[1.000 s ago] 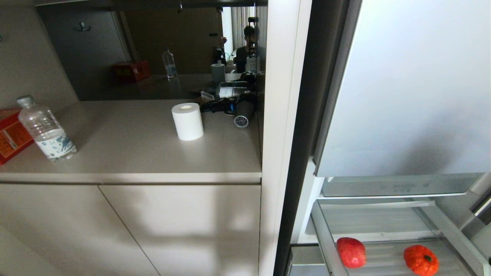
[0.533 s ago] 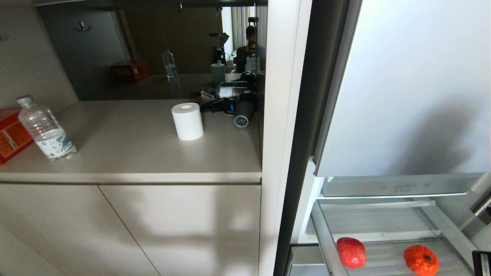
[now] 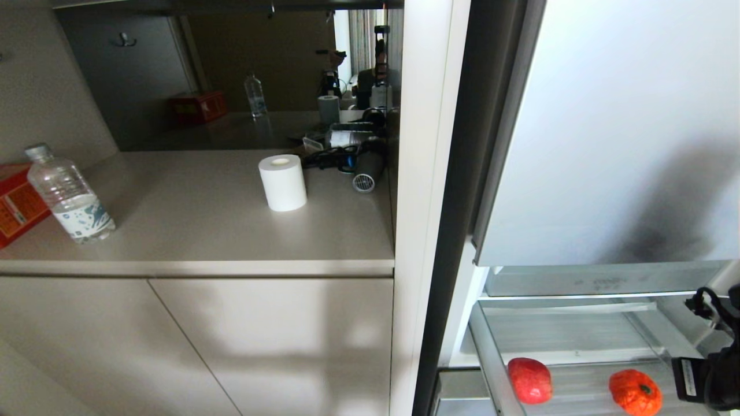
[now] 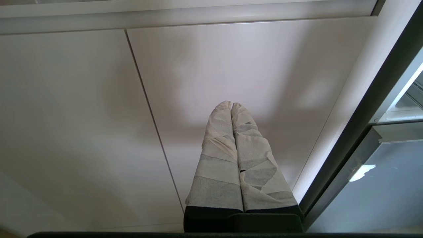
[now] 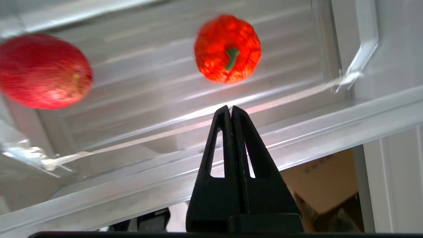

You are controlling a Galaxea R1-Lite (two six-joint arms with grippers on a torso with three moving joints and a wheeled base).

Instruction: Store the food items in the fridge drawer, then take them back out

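Observation:
The fridge drawer [image 3: 490, 361] stands pulled out, clear plastic with a ribbed floor. In it lie both food items, a red apple [image 3: 529, 380] and a bumpy orange fruit [image 3: 635, 393] with a green stem. The right wrist view shows the apple [image 5: 43, 71], the orange fruit [image 5: 228, 49] and the drawer's front lip [image 5: 297, 132]. My right gripper [image 5: 230, 107] is shut and empty, just outside that lip, pointing toward the orange fruit. Its arm [image 3: 708, 372] shows at the drawer's right side. My left gripper [image 4: 231, 104], tape-wrapped, is shut and empty before a cabinet door.
A grey-blue fridge door panel [image 3: 613, 133] hangs above the drawer. Left of the white frame [image 3: 425, 173], a counter [image 3: 219, 231] holds a water bottle [image 3: 69, 196], a red box [image 3: 14, 211], a paper roll [image 3: 282, 182] and a hair dryer [image 3: 365, 170].
My right arm has come up into the head view at the lower right, beside the drawer. The apple and the orange fruit have not moved.

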